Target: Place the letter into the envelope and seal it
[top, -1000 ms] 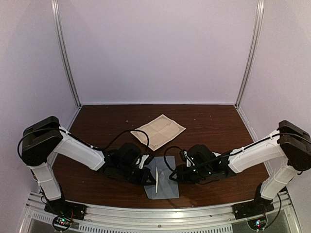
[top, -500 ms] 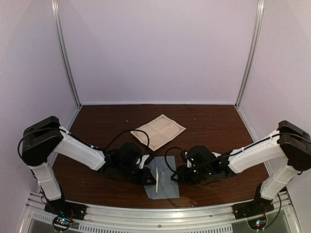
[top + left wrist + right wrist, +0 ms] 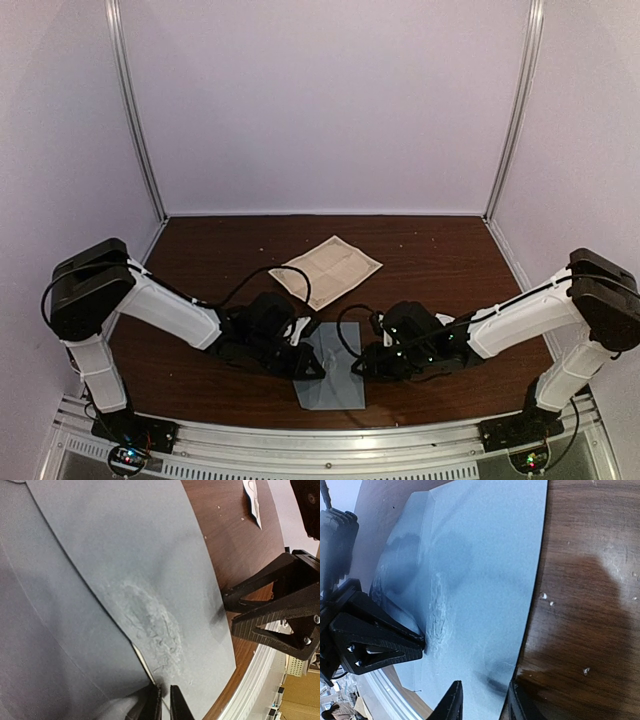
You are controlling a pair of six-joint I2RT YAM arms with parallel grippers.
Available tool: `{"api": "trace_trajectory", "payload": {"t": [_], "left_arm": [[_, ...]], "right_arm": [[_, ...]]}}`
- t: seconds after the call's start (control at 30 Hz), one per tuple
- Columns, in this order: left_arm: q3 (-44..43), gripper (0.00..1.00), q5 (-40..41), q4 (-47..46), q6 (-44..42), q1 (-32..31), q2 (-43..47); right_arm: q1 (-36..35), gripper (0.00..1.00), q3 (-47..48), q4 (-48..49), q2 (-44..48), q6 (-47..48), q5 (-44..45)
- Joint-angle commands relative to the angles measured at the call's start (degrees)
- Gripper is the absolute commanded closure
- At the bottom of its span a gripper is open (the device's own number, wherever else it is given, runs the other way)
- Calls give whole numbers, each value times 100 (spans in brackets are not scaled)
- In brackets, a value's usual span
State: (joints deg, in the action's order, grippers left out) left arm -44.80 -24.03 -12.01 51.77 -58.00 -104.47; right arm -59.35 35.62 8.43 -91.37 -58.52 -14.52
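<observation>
Here's the envelope [image 3: 330, 378], flat at the middle of the surface's near edge, between both arms. Thin, light, floppy paper by the look of it, with one rumpled patch [image 3: 150, 625]. It'll likely crease or skate if shoved, so an edge hold looks best, ideally at the flap. The left gripper [image 3: 164, 703] is pinched tight on that flap edge. The right gripper [image 3: 482, 702] has its jaws parted over the opposite edge. The surface [image 3: 440, 250] is dark, smooth wood, with a beige sheet [image 3: 328, 268] toward the far edge. Plain lilac walls [image 3: 330, 100] all round.
</observation>
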Motion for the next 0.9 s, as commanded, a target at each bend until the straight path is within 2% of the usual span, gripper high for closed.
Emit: {"api": "trace_trajectory", "payload": {"t": [0.0,0.17,0.37,0.5,0.67,0.77,0.87], "left_arm": [[-123,91,-22,-53,-47,-77,-150],[-154,92,30,-59,-27,-133,-132],[-331,89,770,647,-421,-118,491],[-677,72,1294,1535,-905,29,1190],[-887,40,1258,2111,-1245,765,1833],[-805,34,1140,1957,-1193,1232,1942],[-576,33,1212,1219,-814,1475,1983]], "right_arm": [[-68,69,-23,80,-84,-41,-15],[-65,69,-36,48,-15,-51,47],[-66,64,-2,-221,479,46,305],[-47,55,288,-977,1067,340,874],[175,43,541,-1442,1577,640,1372],[367,39,655,-1432,1651,779,1426],[497,38,736,-1288,1641,806,1583]]}}
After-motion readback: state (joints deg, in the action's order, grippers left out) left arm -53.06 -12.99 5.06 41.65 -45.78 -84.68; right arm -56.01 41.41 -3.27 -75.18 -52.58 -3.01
